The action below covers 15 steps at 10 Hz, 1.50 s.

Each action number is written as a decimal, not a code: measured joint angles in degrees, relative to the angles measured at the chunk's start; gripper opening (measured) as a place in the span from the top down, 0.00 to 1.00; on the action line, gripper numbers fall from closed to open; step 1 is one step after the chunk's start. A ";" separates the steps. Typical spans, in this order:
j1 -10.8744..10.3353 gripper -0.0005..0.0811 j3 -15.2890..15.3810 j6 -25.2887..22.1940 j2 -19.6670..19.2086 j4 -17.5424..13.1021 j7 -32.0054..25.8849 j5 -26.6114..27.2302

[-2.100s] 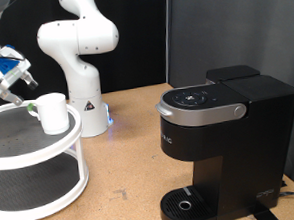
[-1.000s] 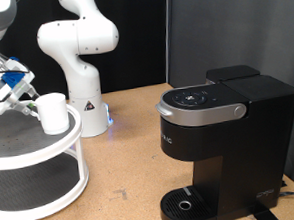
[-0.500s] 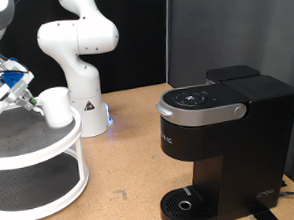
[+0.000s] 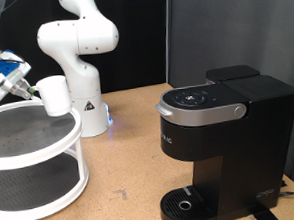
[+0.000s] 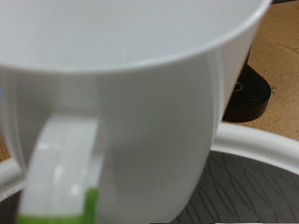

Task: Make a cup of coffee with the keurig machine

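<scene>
While it hangs clear of the shelf, the small plain white cylindrical cup (image 4: 55, 96) sits at about ten o'clock in the exterior view, raised just above the rim of the white round two-tier stand (image 4: 77, 146), so it looks lifted off its resting place rather than standing on it. Its handle side faces the gripper (image 4: 26, 89), which meets it from nine o'clock; that suggests a grasp at the handle. The wrist view fills with the cup's smooth glossy wall and thick looped handle (image 5: 58, 173), with a bright green bit at the handle's end, but the fingers themselves do not show, so I cannot tell how wide the gripper is.

Below the cup, the stand's upper tray is dark grey and looks ribbed inside a smooth white lip.

Well apart, at four o'clock, stands the boxy matte black keurig machine (image 4: 221, 145) with rounded brew head, grey-silver arched band and round drip tray, its lid down, on the brown wooden table (image 4: 120, 157).
</scene>
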<state>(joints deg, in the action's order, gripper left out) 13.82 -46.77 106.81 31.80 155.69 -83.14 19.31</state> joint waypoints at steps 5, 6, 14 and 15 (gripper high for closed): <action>0.03 0.91 0.06 -2.90 1.85 -2.60 2.36 0.00; -0.13 0.91 -0.20 -3.30 1.82 -2.50 2.17 0.84; -7.67 0.91 9.83 14.25 -0.41 1.50 12.62 18.07; -8.95 0.91 11.40 16.07 -1.13 1.46 13.85 18.65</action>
<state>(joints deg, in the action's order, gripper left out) 4.87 -35.37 122.88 30.67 157.15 -69.29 37.96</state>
